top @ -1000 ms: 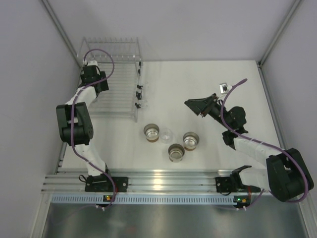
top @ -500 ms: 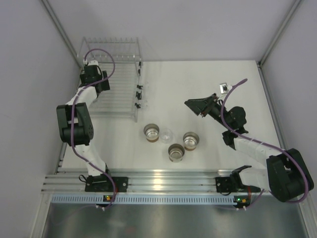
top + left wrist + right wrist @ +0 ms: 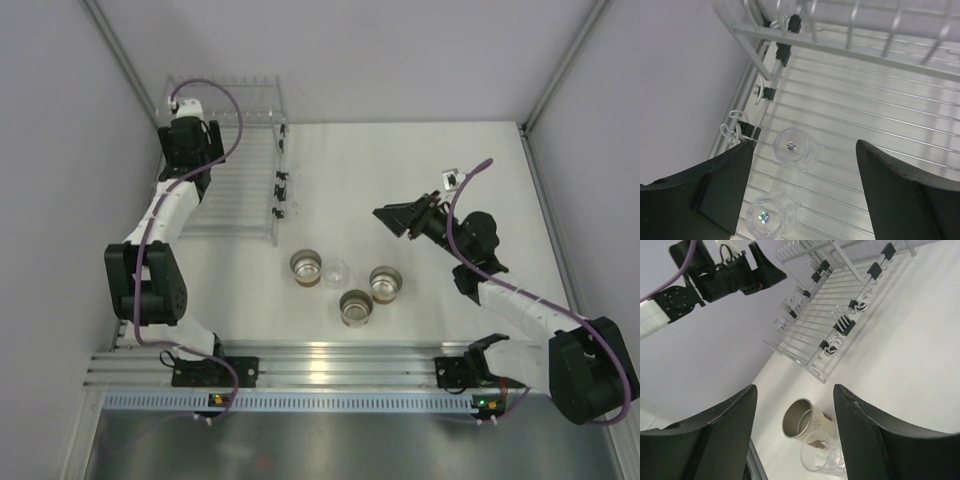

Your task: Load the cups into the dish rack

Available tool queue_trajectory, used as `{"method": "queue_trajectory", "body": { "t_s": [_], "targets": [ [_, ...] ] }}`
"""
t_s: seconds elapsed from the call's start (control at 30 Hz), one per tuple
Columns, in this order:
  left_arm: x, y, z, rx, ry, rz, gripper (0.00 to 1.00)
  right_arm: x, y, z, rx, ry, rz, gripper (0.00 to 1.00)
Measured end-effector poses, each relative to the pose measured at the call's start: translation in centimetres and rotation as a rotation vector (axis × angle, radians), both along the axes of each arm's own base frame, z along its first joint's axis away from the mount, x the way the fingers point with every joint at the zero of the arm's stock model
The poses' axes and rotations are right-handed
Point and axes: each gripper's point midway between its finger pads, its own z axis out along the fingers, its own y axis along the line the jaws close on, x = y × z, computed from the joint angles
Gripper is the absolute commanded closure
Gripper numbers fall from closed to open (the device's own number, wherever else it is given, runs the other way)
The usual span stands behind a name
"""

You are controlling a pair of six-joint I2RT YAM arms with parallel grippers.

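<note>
Top external view puts your left gripper (image 3: 190,140) over the dish rack (image 3: 245,180) in the upper left of the frame. Your right gripper (image 3: 392,220) hovers above the bare table (image 3: 420,160) right of centre, well apart from the rack. From the left wrist camera, your left jaws stand wide with nothing between them. Beneath them two clear cups lie on the rack's thin tines, near its left rail: the upper clear cup (image 3: 794,148) sits just below the middle of the frame and the lower clear cup (image 3: 767,217) sits at the bottom edge. You cannot tell whether either rests mouth up or mouth down. From the right wrist camera, your right jaws are also spread wide and carry nothing. Four cups stand in a loose cluster on the table, just below the centre of the top view. The left cream cup (image 3: 306,267), the right cream cup (image 3: 386,282) and the near cream cup (image 3: 355,307) all show their shiny insides to the overhead camera. The third clear cup (image 3: 336,270) stands just beside the left cream cup, between it and the right one. All four are clear of the rack and of both grippers.
</note>
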Motion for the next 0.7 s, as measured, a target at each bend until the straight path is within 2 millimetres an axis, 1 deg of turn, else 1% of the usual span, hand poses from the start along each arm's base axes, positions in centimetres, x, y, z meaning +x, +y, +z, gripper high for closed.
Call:
{"method": "queue_trajectory", "body": {
  "t_s": [0.13,0.17,0.2,0.27,0.33,0.4,0.43,0.5,0.57,0.63,0.7],
  "targets": [
    [-0.5,-3.6,3.3,-0.027,-0.073,-0.091,0.1,0.4,-0.5,0.2,-0.059,-0.008,-0.032,0.32],
    [-0.8,-4.9,4.3,-0.037,-0.094,-0.123,0.1,0.5,-0.6,0.4,-0.074,-0.014,-0.042,0.3],
    [-1.1,-6.3,5.1,-0.045,-0.107,-0.159,0.1,0.6,-0.7,0.5,-0.089,-0.018,-0.05,0.27],
    [-1.6,-9.4,6.9,-0.06,-0.138,-0.239,0.08,0.8,-1.0,0.6,-0.12,-0.026,-0.071,0.26],
    [-2.4,-13.1,8.6,-0.086,-0.169,-0.341,0.05,1.1,-1.3,0.7,-0.149,-0.031,-0.087,0.23],
    [-3.9,-16.8,10.0,-0.14,-0.189,-0.463,0.05,1.3,-1.5,0.6,-0.177,-0.031,-0.101,0.21],
    [-4.6,-18.0,10.6,-0.165,-0.197,-0.509,0.04,1.4,-1.5,0.4,-0.194,-0.026,-0.107,0.21],
    [-5.9,-19.4,12.0,-0.217,-0.22,-0.578,0.04,1.6,-1.4,0.2,-0.228,-0.019,-0.11,0.21],
    [-7.3,-20.0,13.3,-0.26,-0.248,-0.626,0.04,1.8,-0.9,0.2,-0.267,-0.013,-0.106,0.2],
    [-8.9,-20.3,14.1,-0.296,-0.269,-0.666,0.03,2.0,0.3,0.2,-0.319,-0.008,-0.098,0.22],
    [-10.3,-20.6,14.1,-0.319,-0.278,-0.696,0.02,2.0,2.1,-0.1,-0.371,-0.002,-0.073,0.24]
  ]
}}
